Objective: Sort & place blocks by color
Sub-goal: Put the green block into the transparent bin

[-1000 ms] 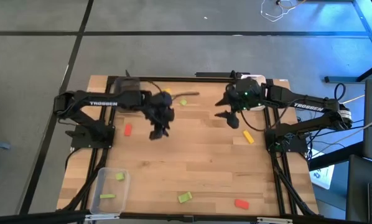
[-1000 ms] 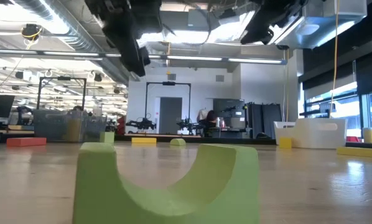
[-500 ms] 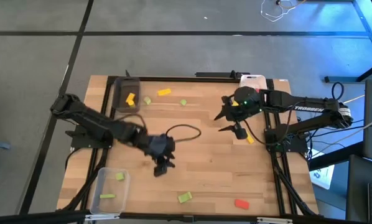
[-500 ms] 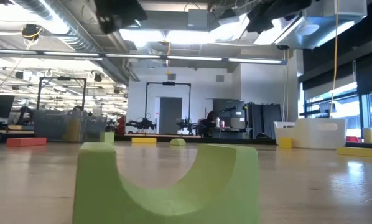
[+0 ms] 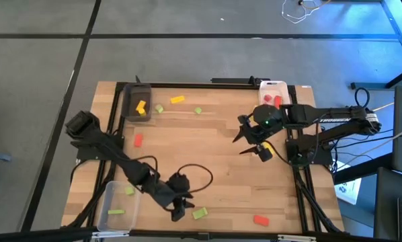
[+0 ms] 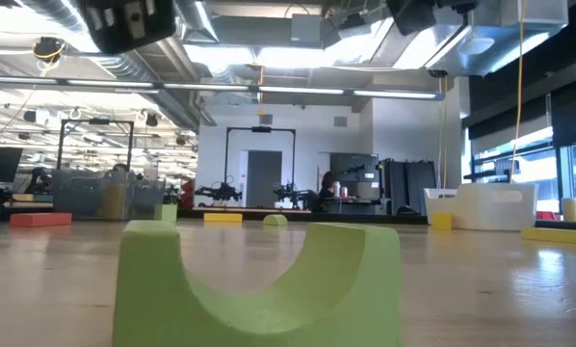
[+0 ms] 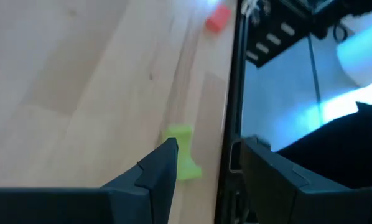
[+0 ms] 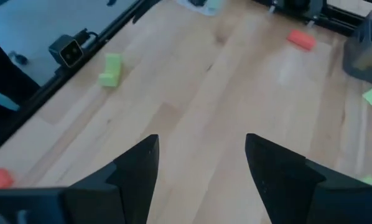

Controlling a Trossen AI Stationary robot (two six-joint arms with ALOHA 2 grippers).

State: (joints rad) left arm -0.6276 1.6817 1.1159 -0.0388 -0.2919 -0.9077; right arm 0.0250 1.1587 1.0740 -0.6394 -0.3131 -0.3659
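Small red, yellow and light green blocks lie scattered flat on the wooden table. My left gripper (image 5: 181,207) is open, well above the table near its near edge, just left of a green arch block (image 5: 199,213). In the left wrist view that block (image 7: 183,158) lies just ahead of the open fingers, untouched. My right gripper (image 5: 240,144) hangs open over bare wood on the right side, with a yellow block (image 5: 268,152) beside its wrist. The same green arch block (image 6: 259,284) fills the foreground of the low view.
The dark grey tray (image 5: 135,102) at the far left holds a yellow block. The white tray (image 5: 273,94) at the far right holds a red one. The clear tray (image 5: 118,202) at the near left holds two green ones. A red block (image 5: 261,219) lies near the near edge, another (image 5: 138,140) on the left.
My left arm has swung quickly from beside the dark grey tray at the far left across to the near edge, and is still moving beside the green arch block. My right gripper has drifted a little toward the near edge, away from the white tray. No block has moved.
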